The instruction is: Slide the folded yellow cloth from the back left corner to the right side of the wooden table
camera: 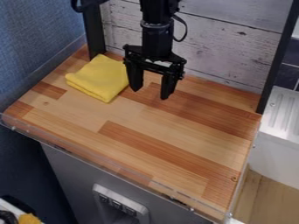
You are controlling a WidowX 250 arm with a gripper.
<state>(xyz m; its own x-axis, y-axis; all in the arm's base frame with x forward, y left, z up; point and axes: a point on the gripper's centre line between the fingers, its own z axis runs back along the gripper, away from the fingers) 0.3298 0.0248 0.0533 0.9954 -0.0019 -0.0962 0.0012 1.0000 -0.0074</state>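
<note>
Logged grey cabinet front [67, 175] nearest, below wooden counter [140, 144]. Farther back, observed black gripper [151, 93] over counter, released, fingers spread. Found folded yellow cloth [99, 78] near it, toward rear left. Noted whitewashed plank wall [227, 48] behind.

A folded cloth [98, 77] is coloured bright yellow. The worktop [134, 122] is patterned with wooden strips in pale tan and reddish brown. Grey-white planks [227, 43] are marked by darker seams. The wall [38, 39] is coloured blue, apparently with a fine weave. The gripper [151, 89] is finished in black.
</note>
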